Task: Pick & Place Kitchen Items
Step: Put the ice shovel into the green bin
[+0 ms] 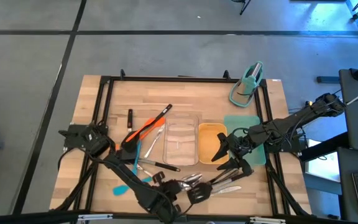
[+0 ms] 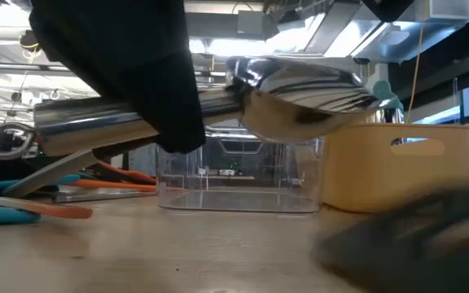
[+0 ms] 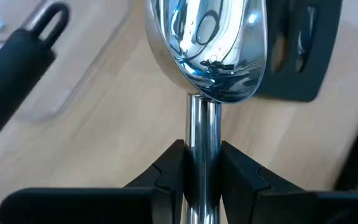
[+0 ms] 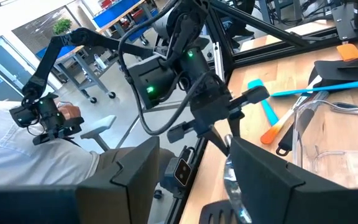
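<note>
Left wrist view has the left gripper (image 3: pixel 202 177) clenched on the handle of a steel spoon (image 3: pixel 205 50), bowl pointing away over the wooden table (image 3: pixel 117 118) (near its front edge, from above). From overhead, the right gripper (image 1: pixel 224 155) hangs released beside the yellow tray (image 1: pixel 209 142), grasping nothing.

Three trays counted: one clear tray (image 1: pixel 182 142) at table centre, one yellow tray (image 1: pixel 211 142) at its 3 o'clock, one teal tray right of the yellow one. One teal stand (image 1: pixel 248 84) at 1 o'clock. One orange spatula (image 1: pixel 143 130) at 9 o'clock. Two blue spatulas seen at 8 o'clock. Steel spoons clustered at 6 o'clock, number not countable. Two grippers present.
</note>
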`<act>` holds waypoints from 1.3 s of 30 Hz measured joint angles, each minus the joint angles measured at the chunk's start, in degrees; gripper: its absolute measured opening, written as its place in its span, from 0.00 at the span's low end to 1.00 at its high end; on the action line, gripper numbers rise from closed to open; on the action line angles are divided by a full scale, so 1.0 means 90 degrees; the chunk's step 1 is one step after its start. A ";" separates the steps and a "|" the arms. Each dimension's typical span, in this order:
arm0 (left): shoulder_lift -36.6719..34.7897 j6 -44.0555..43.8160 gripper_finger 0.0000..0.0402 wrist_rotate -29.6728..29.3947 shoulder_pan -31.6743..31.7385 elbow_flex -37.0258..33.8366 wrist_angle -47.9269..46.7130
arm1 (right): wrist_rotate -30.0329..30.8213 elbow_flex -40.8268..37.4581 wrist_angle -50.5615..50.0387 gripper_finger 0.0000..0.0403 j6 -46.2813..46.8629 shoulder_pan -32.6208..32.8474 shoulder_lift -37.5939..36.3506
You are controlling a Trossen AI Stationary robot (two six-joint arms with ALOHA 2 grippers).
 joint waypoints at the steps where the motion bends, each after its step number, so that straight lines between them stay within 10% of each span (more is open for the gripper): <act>1: 0.0000 -0.0034 0.17 -0.0101 0.0000 0.0002 -0.0038 | 0.0000 0.0000 -0.0001 0.50 0.0000 0.0000 -0.0001; 9: -0.0048 -0.0039 0.17 -0.1192 -0.0034 0.0338 -0.0402 | 0.0024 0.0000 -0.0040 0.50 -0.0043 -0.0002 0.0000; 25: -0.0076 0.0289 0.17 -0.5903 -0.0380 0.1815 -0.1263 | 0.0897 0.0002 0.0825 0.50 -0.0909 0.0014 0.0016; 39: -0.0162 0.0397 0.17 -0.6238 -0.0052 0.2151 -0.1240 | 0.1384 0.0005 0.2792 0.50 -0.2958 0.0581 0.0999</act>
